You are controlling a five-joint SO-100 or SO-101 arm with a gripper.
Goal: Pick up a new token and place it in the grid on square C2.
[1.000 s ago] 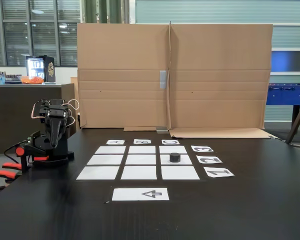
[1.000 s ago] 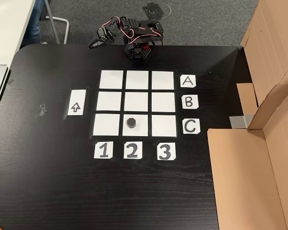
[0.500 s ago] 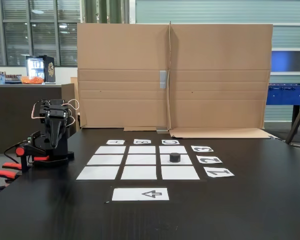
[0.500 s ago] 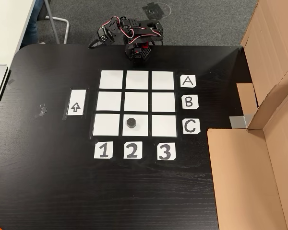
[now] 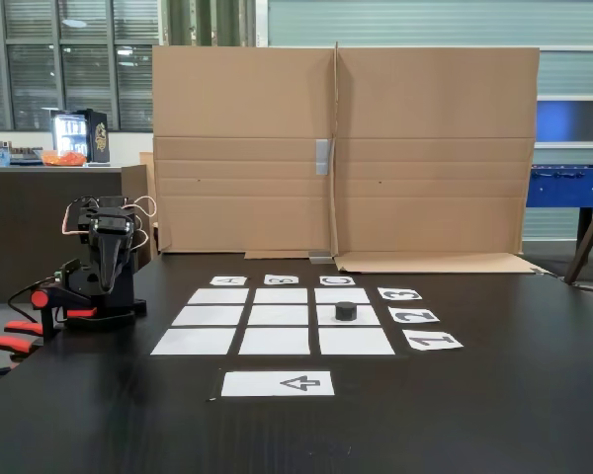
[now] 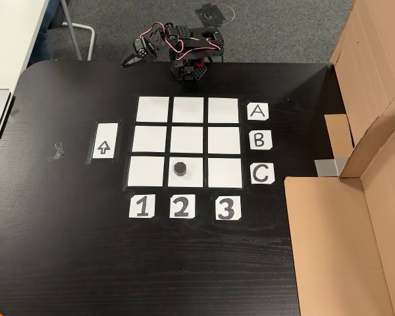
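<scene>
The black token (image 6: pixel 180 168) stands upright on square C2 (image 6: pixel 192 178), in line with label C (image 6: pixel 261 174) and label 2 (image 6: pixel 180 207). In the low fixed view the token (image 5: pixel 346 311) sits in the middle square of the right column of the grid (image 5: pixel 280 316). In the fixed view from above, the grid (image 6: pixel 187 139) has its eight other squares bare. The arm is folded at the table's edge. Its gripper (image 6: pixel 127 62) hangs past the rim, far from the token, fingers together and holding nothing. In the low view the gripper (image 5: pixel 106 279) points down.
A white sheet with an arrow (image 6: pixel 104 141) lies beside column 1 and shows near the front in the low view (image 5: pixel 278 383). Tall cardboard panels (image 5: pixel 346 148) wall off the table's side past the letter labels (image 6: pixel 355 217). A tape scrap (image 6: pixel 58 151) sits on the black table.
</scene>
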